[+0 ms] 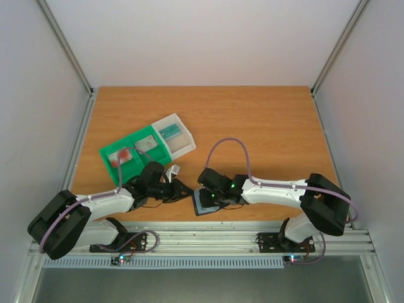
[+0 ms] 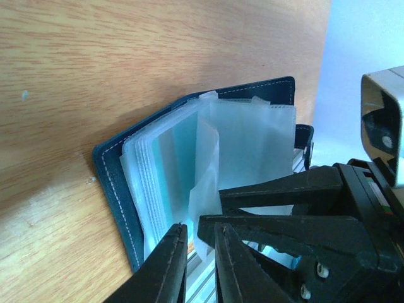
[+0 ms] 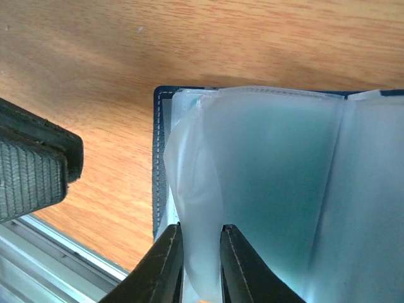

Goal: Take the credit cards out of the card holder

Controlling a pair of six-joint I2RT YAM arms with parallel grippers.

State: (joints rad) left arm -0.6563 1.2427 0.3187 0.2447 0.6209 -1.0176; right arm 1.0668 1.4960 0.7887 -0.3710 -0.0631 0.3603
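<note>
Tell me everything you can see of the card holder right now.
The card holder is a dark navy folding wallet with pale stitching, lying open between the arms near the front edge of the table. Translucent plastic sleeves fan up from its spine, and a teal card shows through one. The right gripper is closing on one sleeve; the left gripper is close beside the sleeves' edge.

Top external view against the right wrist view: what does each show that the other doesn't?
Only the top external view shows the green-and-white tray, plus the left arm and right arm in full. Only the right wrist view shows the clear plastic sleeves fanned open, teal showing through, and the right gripper with its jaws on one sleeve's edge. Both show the dark card holder on the wooden table near its front edge.
</note>
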